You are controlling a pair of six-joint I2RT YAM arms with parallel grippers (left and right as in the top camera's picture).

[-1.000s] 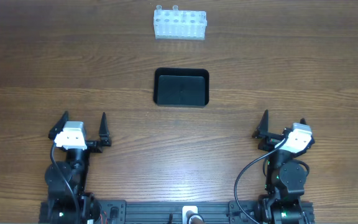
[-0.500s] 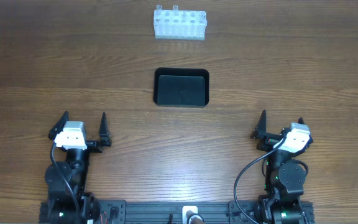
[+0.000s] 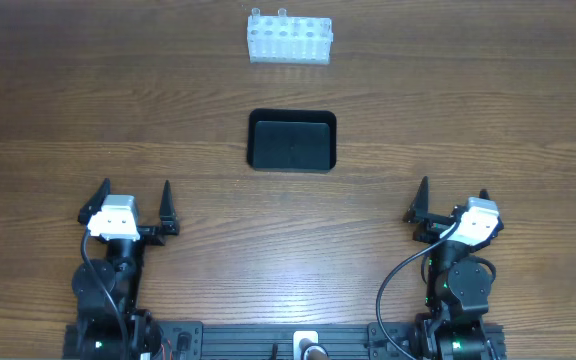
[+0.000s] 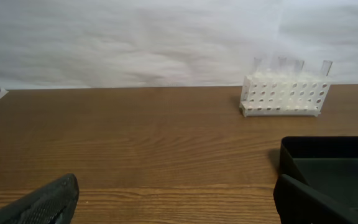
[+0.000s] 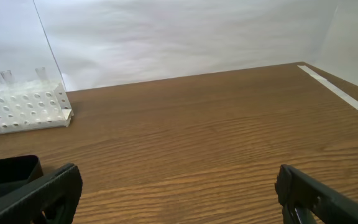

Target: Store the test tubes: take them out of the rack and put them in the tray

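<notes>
one clear rack (image 3: 289, 42) stands at the far side of the table (image 3: 488, 100), at 12 o'clock from the one black tray (image 3: 292, 143) and well apart from it. the test tubes (image 4: 283, 64) stand upright in the rack. the top view shows two rims at its back row, while the right wrist view shows three tubes rising above it, so the exact count is unclear. there are two tools: the left tool (image 3: 135, 190) at 7 o'clock from the tray and the right tool (image 3: 455, 190) at 5 o'clock. both have their fingers spread wide, gripping nothing. the wrist views add a white backdrop (image 4: 135, 37) behind the table, and the right one a pale tape strip (image 5: 340, 93).
</notes>
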